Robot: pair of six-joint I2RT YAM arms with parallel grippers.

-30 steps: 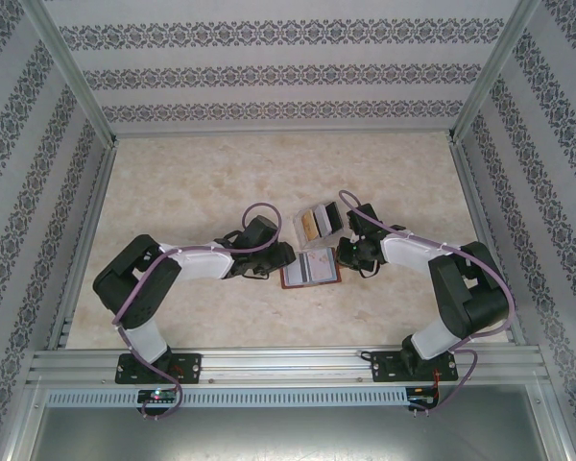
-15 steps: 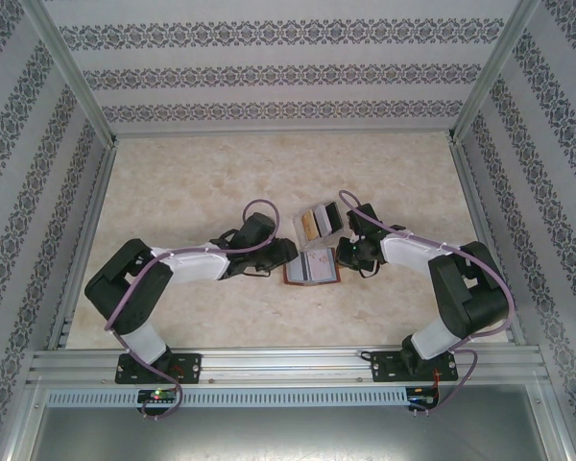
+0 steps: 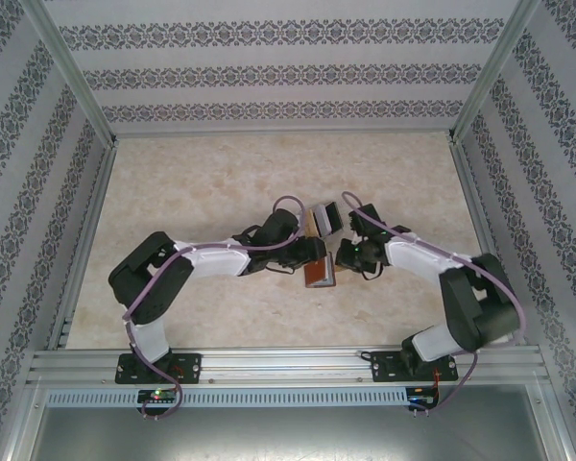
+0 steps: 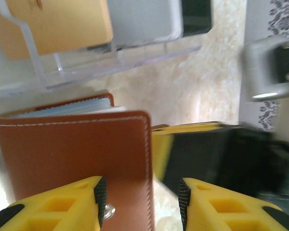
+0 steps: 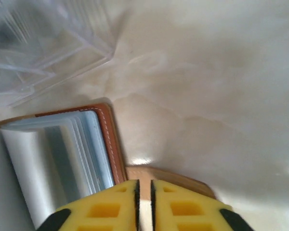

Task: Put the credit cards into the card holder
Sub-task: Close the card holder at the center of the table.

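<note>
The reddish-brown card holder (image 3: pixel 319 275) lies mid-table, its cover (image 4: pixel 72 149) folded over pale blue pockets (image 5: pixel 82 149). My left gripper (image 3: pixel 310 254) hovers at the holder's left side, open. The cover's stitched edge and snap sit between its fingertips (image 4: pixel 142 192) and nothing is pinched. My right gripper (image 3: pixel 345 255) is at the holder's right side, its jaws almost together (image 5: pixel 144 185) on the holder's tan snap tab (image 5: pixel 183 180). Credit cards stand in the clear case: tan (image 4: pixel 58 24), grey (image 4: pixel 139 19) and black (image 4: pixel 196 14).
The clear plastic case (image 3: pixel 323 219) stands just behind the holder, close to both grippers. Aluminium rails (image 3: pixel 269 365) and patterned walls enclose the marble-look table (image 3: pixel 202 182), with open surface at the back and left.
My left arm swung to the right and the holder, earlier lying open and flat, now has its cover folded over. My right gripper stayed at the tab.
</note>
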